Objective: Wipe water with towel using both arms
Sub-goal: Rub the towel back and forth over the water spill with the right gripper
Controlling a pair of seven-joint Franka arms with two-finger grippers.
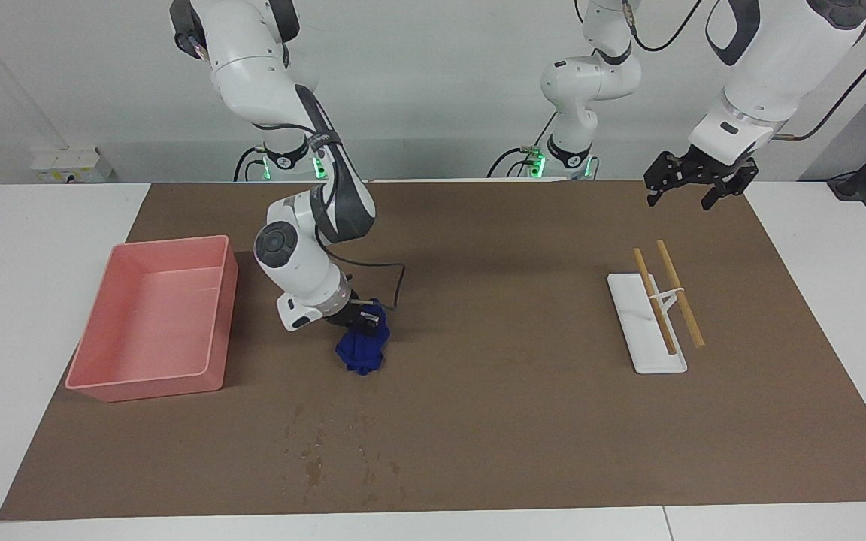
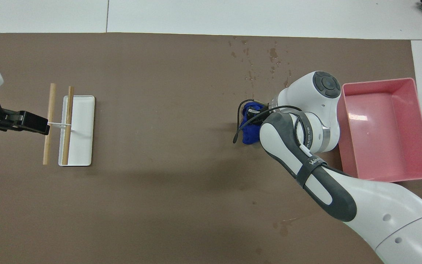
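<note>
The right claw [image 1: 361, 321], clenched on the bunched blue towel [image 1: 360, 353] hanging just beneath it, could miss the water [image 1: 318, 451] lying well apart on the tabletop [image 1: 516, 421], while the left claw [image 1: 692, 188] waits released.

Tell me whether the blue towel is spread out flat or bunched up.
Bunched up. The blue towel is a crumpled wad on the brown mat, pinched at its top by the right hand, not spread.

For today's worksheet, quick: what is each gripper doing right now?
Right gripper: shut on the blue towel, on the mat.
Left gripper: open, empty, waiting in the air.
</note>
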